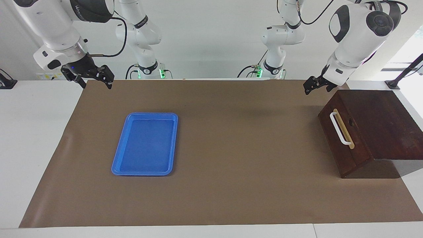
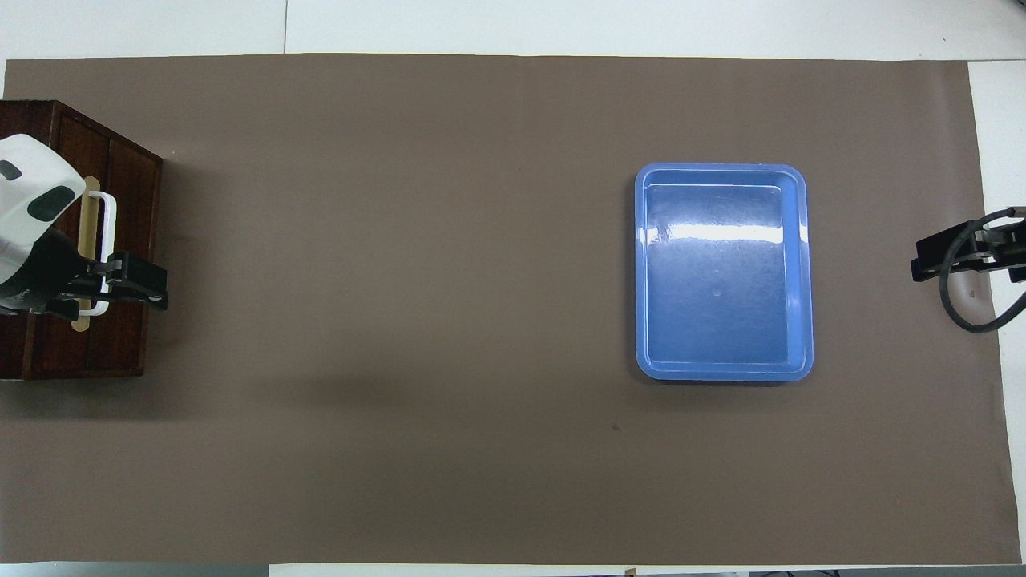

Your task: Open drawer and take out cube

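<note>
The drawer (image 1: 347, 158) is the front of a dark brown wooden box (image 1: 380, 122) at the left arm's end of the table. It is pushed in, with its white bar handle (image 1: 339, 129) on a tan strip. The cube is hidden from view. My left gripper (image 1: 316, 90) hangs open in the air beside the box's corner nearest the robots, touching nothing. In the overhead view the left gripper (image 2: 160, 290) covers the near end of the handle (image 2: 108, 232). My right gripper (image 1: 97, 86) waits open and empty above the mat's edge at the right arm's end.
A flat blue tray (image 1: 145, 145), with nothing in it, lies on the brown mat (image 1: 231, 148) toward the right arm's end; it also shows in the overhead view as the tray (image 2: 721, 272). White tabletop borders the mat on every side but the robots' side.
</note>
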Motion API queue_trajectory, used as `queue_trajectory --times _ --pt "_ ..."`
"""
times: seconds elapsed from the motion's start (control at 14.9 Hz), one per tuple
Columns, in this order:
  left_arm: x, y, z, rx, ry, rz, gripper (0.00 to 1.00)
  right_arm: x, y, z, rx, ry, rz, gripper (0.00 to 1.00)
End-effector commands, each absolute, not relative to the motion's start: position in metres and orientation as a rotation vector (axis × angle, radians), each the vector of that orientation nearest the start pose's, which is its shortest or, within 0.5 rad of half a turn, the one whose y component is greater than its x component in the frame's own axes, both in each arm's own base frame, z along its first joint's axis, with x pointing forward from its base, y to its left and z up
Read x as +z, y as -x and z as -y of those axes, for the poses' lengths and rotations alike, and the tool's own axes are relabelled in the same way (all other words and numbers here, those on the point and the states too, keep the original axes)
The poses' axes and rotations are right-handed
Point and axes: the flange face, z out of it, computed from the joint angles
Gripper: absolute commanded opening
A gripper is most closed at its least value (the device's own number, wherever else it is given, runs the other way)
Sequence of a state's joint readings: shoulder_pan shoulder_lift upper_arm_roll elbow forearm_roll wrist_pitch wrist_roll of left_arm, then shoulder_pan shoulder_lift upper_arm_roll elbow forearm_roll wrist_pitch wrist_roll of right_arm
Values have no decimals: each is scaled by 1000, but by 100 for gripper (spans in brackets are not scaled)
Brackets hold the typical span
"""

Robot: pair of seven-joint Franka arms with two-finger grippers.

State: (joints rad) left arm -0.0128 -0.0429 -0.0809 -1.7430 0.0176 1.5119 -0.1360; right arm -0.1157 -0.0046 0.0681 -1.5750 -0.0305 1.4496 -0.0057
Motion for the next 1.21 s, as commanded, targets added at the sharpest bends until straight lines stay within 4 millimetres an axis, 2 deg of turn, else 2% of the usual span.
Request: queue_trajectory --times 0.0,0.27,0.54,0.67,0.8,1.0,1.14 --pt "568 -527 51 265 3078 42 100 617 -536 35 174 3176 -31 100" --pt "568 -530 45 219 3089 -30 100 617 -536 35 171 3176 -33 100" --pt "557 -532 43 145 3050 -48 100 618 -536 38 164 3174 -33 100" --pt "535 -537 36 103 3007 -60 100 620 -540 44 130 3176 24 100" --pt "515 -540 32 69 2935 -102 100 619 -539 60 122 3169 85 100" --pt "484 -554 48 16 2846 -218 100 612 -535 60 143 3166 83 100" --pt "471 -564 54 -16 2846 -237 100 608 -534 60 133 3165 82 100"
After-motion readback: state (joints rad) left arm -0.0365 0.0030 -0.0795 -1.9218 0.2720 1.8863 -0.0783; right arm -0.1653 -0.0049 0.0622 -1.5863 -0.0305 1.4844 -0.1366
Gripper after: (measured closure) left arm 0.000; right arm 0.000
